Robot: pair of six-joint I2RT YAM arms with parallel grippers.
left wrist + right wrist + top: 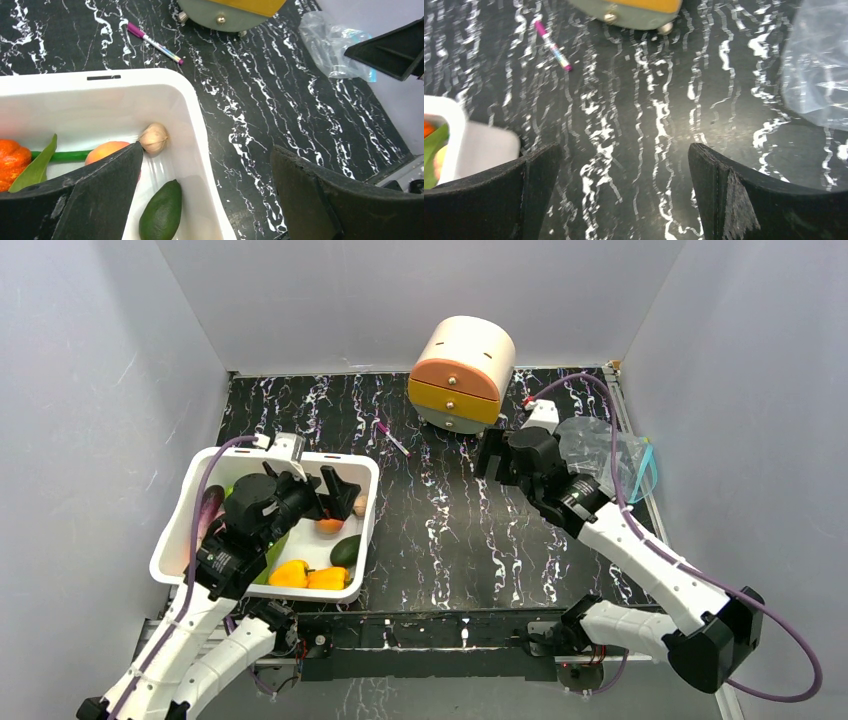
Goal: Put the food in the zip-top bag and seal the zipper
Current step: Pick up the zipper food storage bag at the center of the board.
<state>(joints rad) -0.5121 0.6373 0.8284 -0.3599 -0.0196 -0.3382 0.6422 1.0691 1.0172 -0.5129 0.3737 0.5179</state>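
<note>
Starting with the edges, what boxes the arms in? (Mei)

Grey walls (pixel 110 390) close off the left, back and right of the black marbled table (pixel 450 540). A white tub (pixel 172 535) fills the near left, its right rim running towards the middle. A round drawer unit (pixel 462 375) stands at the back centre, with a pen (pixel 392 438) lying just left of it. (Rui)

And the free room? (Mei)

The middle strip of the table, from the tub's right rim across to the right arm (pixel 640 550), is bare marble. (Rui)

Where are the task's things? (Mei)

The zip-top bag (pixel 600 445) lies crumpled in the far right corner, against the table's right edge, and its blue-green zipper (pixel 650 475) sits on the side nearest that edge. The food is all in the tub: yellow peppers (pixel 308 576) by the near rim, a dark green piece (pixel 346 550) beside them, an eggplant (pixel 210 510) along the left wall, a peach-coloured fruit (pixel 107 150), a garlic bulb (pixel 153 138) and a long green leaf (pixel 37 167). (Rui)

How do the arms stand? (Mei)

The left arm (pixel 190 630) rises from the near left and leans over the tub. The left gripper (pixel 207 152) hangs over the tub's right rim, jaws spread wide, one finger above the food and the other above the table, holding nothing. The right arm has its elbow out past the near right corner, and its forearm slants up to the wrist just beside the bag. The right gripper (pixel 624 150) points towards the drawer unit, jaws wide apart over bare table, empty. (Rui)
</note>
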